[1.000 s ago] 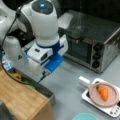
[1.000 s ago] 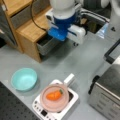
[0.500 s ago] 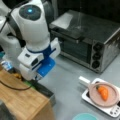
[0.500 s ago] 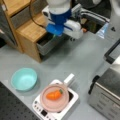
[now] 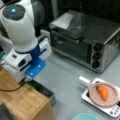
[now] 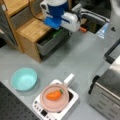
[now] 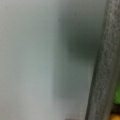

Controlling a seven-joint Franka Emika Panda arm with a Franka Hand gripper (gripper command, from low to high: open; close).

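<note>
The grey surface (image 6: pixel 75 60) carries a toaster oven (image 5: pixel 87 42). Left of the oven in a front view, a wooden cabinet (image 5: pixel 22 102) is seen with its grey drawer (image 6: pixel 51 41) pulled open. The hand (image 5: pixel 26 79) is held just above that drawer; its opening cannot be told, but it holds nothing. Reaching into the drawer is judged under way; a careful descent is called for. A carrot (image 5: pixel 103 92) lies on a pink plate (image 5: pixel 113 96).

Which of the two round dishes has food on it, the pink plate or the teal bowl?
The pink plate, on the white stove, bears an orange carrot. The teal bowl on the table beside it holds nothing.
</note>
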